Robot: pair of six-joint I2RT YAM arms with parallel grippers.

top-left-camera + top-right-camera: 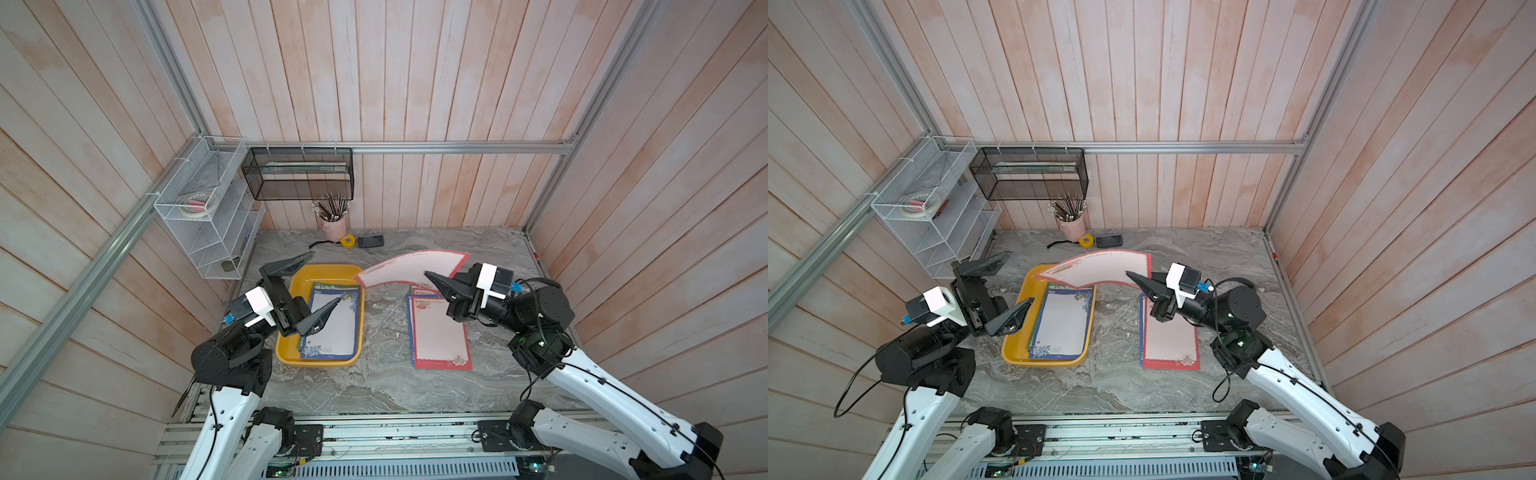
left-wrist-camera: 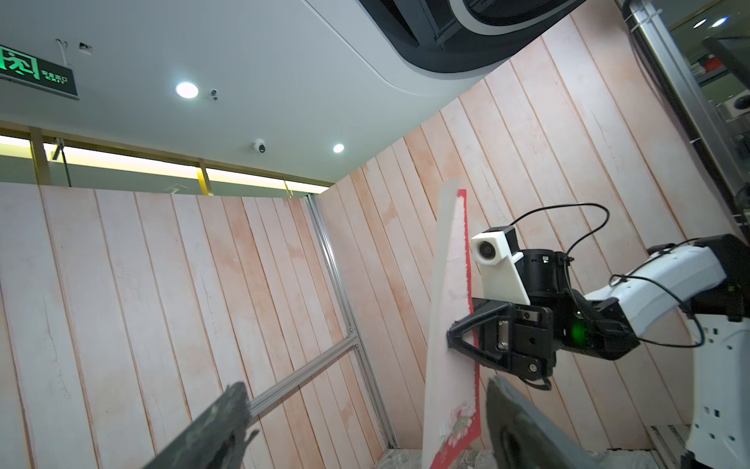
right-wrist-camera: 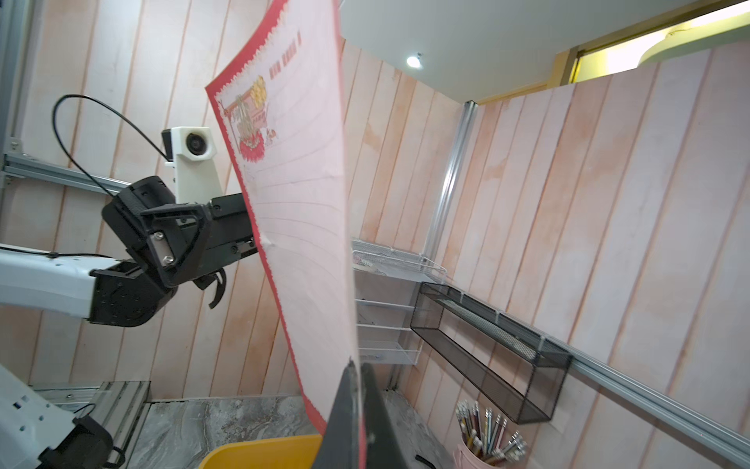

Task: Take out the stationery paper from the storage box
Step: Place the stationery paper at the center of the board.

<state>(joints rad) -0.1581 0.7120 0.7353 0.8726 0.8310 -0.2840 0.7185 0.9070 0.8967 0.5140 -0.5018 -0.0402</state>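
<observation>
The right gripper (image 1: 432, 277) is pinched shut on one edge of a pink sheet (image 1: 415, 268) with a red border. The sheet is held in the air and bowed, its free end pointing toward 9 o'clock, up by the far rim of the yellow tray (image 1: 286, 349).

The left gripper (image 1: 325, 276) hangs over the tray with its jaws spread wide and nothing between them. Its lower finger hides part of the blue-bordered sheets (image 1: 332, 332) lying in the tray; how many lie there cannot be counted.

The tray sits at 9 o'clock on the table (image 1: 374, 386). A flat pile (image 1: 440, 340) of red- and blue-bordered sheets lies at 3 o'clock, well apart from the tray, its far end covered by the right gripper.

In the right wrist view only a corner of the tray (image 3: 259, 450) shows, cut off by the frame. In the left wrist view the pink sheet (image 2: 450, 325) is seen nearly edge-on. Its print is too small to read.
</observation>
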